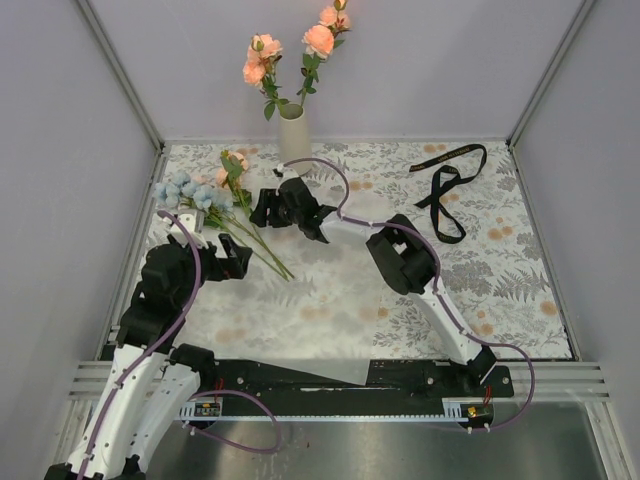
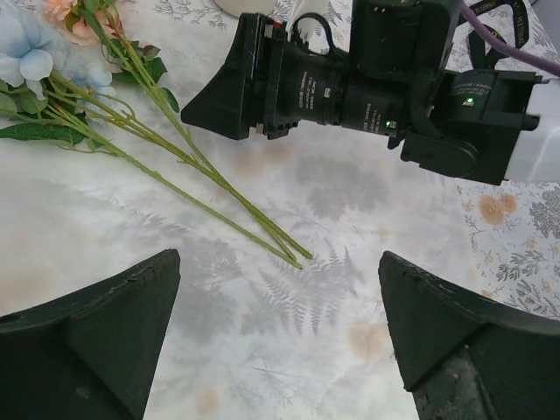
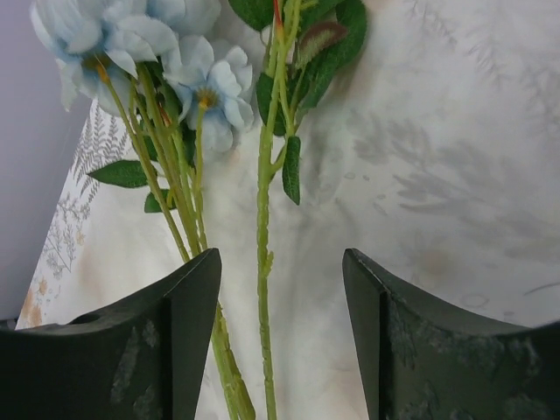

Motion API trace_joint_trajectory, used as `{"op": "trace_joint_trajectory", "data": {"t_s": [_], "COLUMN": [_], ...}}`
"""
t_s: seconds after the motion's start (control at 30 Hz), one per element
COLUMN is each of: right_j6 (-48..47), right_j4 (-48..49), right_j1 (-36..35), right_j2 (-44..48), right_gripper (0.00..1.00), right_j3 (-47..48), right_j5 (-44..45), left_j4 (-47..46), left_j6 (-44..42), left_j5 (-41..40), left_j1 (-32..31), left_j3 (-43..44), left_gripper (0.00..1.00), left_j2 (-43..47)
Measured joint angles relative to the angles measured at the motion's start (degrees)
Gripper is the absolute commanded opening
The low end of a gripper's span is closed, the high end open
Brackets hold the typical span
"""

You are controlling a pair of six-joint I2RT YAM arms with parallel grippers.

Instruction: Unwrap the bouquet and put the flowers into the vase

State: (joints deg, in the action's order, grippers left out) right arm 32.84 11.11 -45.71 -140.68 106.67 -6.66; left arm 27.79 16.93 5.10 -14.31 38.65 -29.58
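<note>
Upper centre of the overhead frame: the vase (image 1: 294,135), upright at the back edge of the patterned tabletop (image 1: 400,300). Holds two peach-pink rose stems (image 1: 318,45) that rise well above its rim. Toward the upper left, beside it: the other flowers (image 1: 205,195), lying flat, with a pale-blue cluster and a peach bloom at the head and green stalks running down toward the frame's centre. Upper right of the same frame: a black ribbon (image 1: 445,185), loose on the cloth, well apart from everything else. Spread as wide as they go, the left fingers (image 2: 96,341), gripping nothing. Only bare cloth between them, with the stalk tips just beyond. Partly open, the right fingers (image 3: 131,359), low over the lying flowers just below the blue blooms. Straddle one green stem (image 3: 262,245) without visibly pinching it, a gap showing on either side. More stalks pass behind the left-hand finger. Across the top of the left wrist view: the right arm's black wrist (image 2: 350,87).
</note>
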Motion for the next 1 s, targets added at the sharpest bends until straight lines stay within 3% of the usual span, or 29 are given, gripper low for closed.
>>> {"op": "trace_joint_trajectory", "data": {"t_s": [0.5, 0.83, 1.0], "right_j6": [2.82, 0.92, 0.02], "right_j4": [-1.64, -6.73, -6.82], "right_j1": [-0.02, -0.02, -0.02], "right_j2": [-7.37, -9.6, -9.55], "right_gripper": [0.5, 0.03, 0.0], "right_j3": [8.0, 14.62, 14.71], "right_j5": [-6.54, -6.56, -6.47], "left_j4": [0.66, 1.33, 2.16], "left_j6": [-0.04, -0.04, -0.07], "left_j5": [-1.73, -2.49, -2.8], "left_j1": [0.0, 0.0, -0.02], "left_j3": [0.33, 0.35, 0.59], "left_gripper": [0.99, 0.99, 0.99], "left_j2": [0.66, 1.38, 1.4]}}
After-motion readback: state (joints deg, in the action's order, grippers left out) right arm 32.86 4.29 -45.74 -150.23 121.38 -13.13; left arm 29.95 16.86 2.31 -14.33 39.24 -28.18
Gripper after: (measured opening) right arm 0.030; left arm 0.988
